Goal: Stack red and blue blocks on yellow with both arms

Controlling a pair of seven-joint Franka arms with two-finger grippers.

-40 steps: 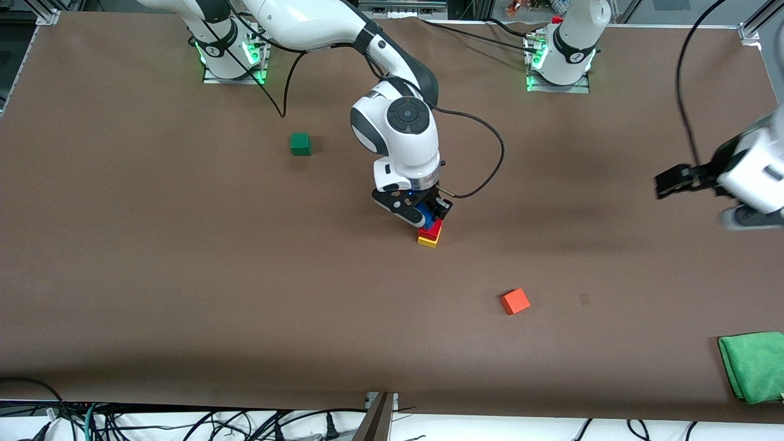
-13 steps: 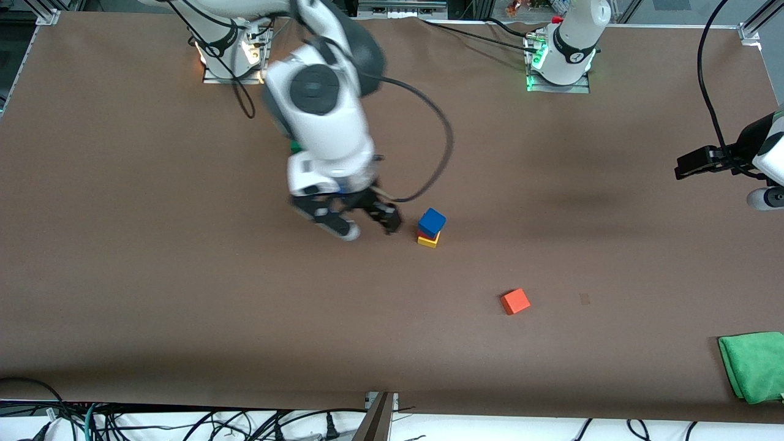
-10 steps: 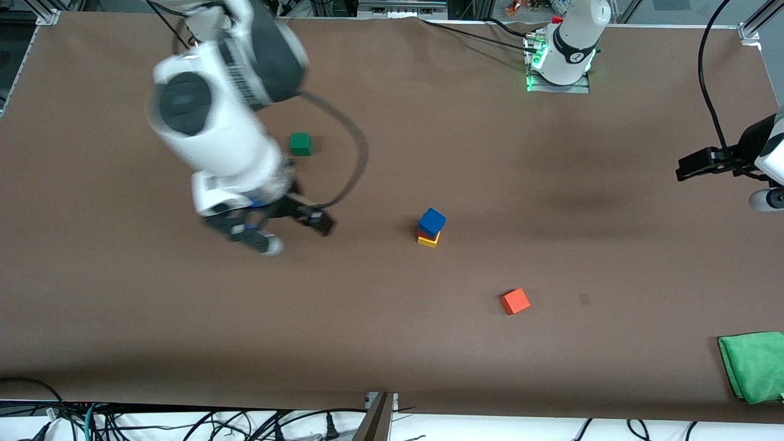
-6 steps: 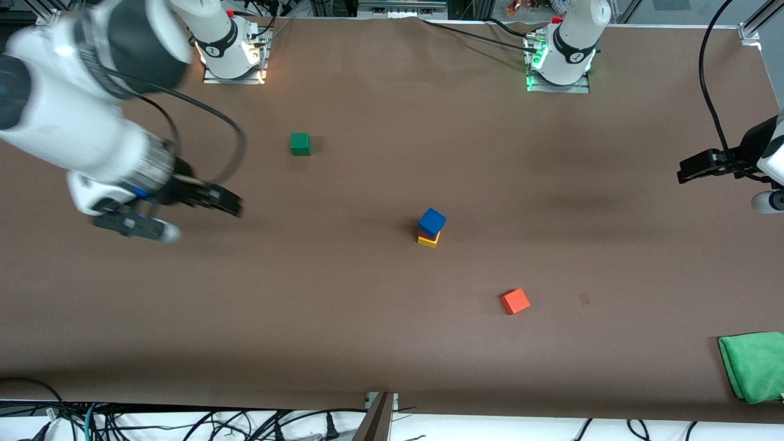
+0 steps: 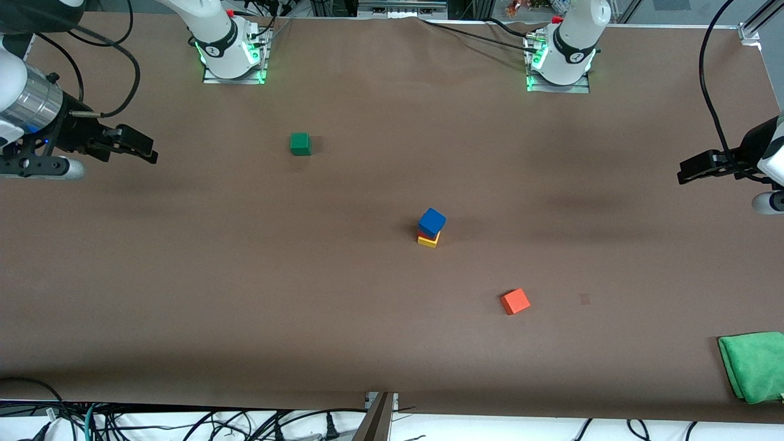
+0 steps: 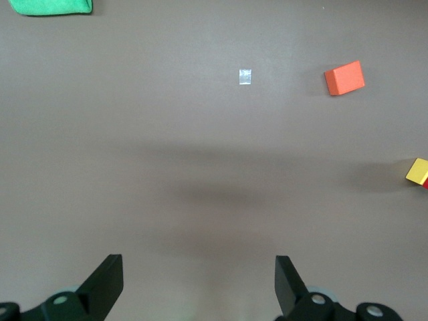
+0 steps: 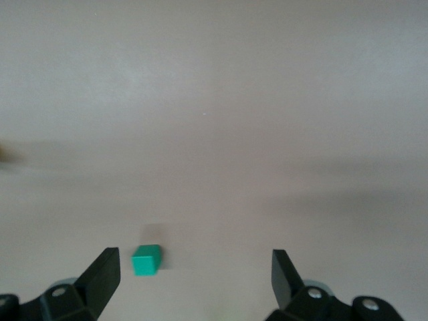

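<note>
The blue block (image 5: 432, 220) sits on the red block (image 5: 423, 234), which sits on the yellow cube (image 5: 428, 241), as one stack in the middle of the table. Only a sliver of the red shows. My right gripper (image 5: 138, 146) is open and empty, over the table at the right arm's end, well away from the stack. My left gripper (image 5: 692, 168) is open and empty, waiting over the left arm's end. The left wrist view shows its open gripper (image 6: 198, 287) and the yellow cube (image 6: 418, 172) at the frame's edge. The right wrist view shows its open gripper (image 7: 195, 281).
A green cube (image 5: 300, 143) lies toward the right arm's base and also shows in the right wrist view (image 7: 146, 259). An orange-red cube (image 5: 515, 301) lies nearer the front camera than the stack and shows in the left wrist view (image 6: 344, 78). A green cloth (image 5: 753, 365) lies at the left arm's end.
My right gripper let go of the blue block on the stack and swung away to the right arm's end of the table. The stack stayed standing. The left arm barely moved.
</note>
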